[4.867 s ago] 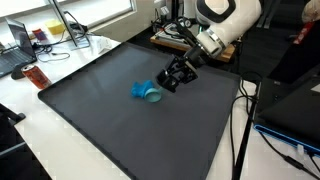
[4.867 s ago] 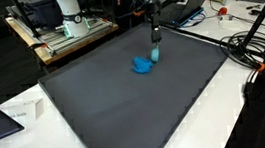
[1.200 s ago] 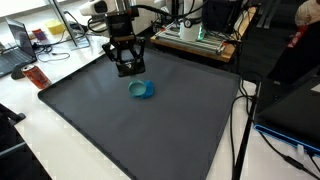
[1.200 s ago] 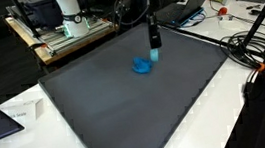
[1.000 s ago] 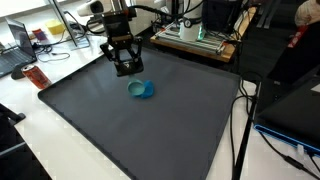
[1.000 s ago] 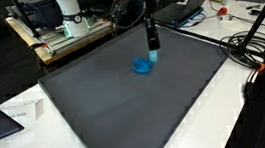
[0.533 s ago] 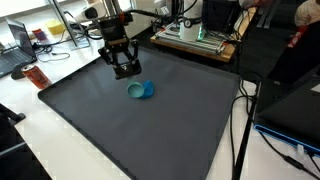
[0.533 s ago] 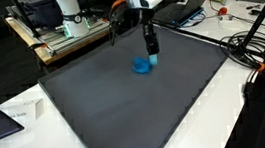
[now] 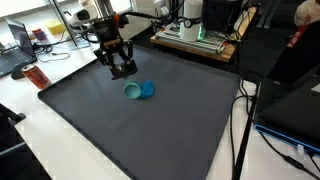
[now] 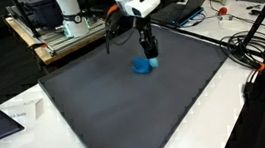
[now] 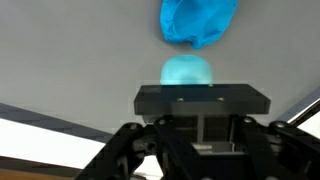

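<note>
Above the dark mat (image 9: 150, 130), blue cup (image 9: 139, 91) held in the pincer (image 9: 123, 71)

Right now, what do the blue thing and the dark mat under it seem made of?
Blue thing: probably thin soft plastic or silicone, matte; its outline looks crumpled in the wrist view. Mat: likely rubber or foam, dull dark grey, showing no glare.
</note>
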Robot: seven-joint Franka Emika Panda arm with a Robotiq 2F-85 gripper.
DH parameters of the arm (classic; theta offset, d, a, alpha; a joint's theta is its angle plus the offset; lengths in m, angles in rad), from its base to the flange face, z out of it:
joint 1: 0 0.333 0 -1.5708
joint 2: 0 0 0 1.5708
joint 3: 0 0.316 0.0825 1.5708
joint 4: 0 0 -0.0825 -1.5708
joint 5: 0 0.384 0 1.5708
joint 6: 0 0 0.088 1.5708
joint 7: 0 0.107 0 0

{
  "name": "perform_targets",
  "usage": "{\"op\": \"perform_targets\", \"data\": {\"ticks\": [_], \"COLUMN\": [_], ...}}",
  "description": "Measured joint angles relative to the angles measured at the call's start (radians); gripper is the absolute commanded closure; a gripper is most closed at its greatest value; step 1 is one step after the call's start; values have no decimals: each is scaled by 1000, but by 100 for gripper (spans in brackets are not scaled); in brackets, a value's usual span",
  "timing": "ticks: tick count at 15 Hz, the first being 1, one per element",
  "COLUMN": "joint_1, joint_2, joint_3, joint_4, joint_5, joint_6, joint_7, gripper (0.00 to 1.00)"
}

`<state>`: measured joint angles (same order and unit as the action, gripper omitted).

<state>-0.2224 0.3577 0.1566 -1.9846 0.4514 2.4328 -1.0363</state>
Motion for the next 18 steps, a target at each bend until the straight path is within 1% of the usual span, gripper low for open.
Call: {"op": "perform_targets", "data": {"ticks": [3,4,9,18], "joint_1": [0,0,5,-5], "joint_2": [0,0,4,14], "joint_3": [2,2,-6,-39], "joint_4": [0,0,1,77], "joint_5": [0,0,0,7], "joint_6": [0,0,-16,-226], "joint_7": [0,0,1,1], "gripper": [53,78,78,78]}}
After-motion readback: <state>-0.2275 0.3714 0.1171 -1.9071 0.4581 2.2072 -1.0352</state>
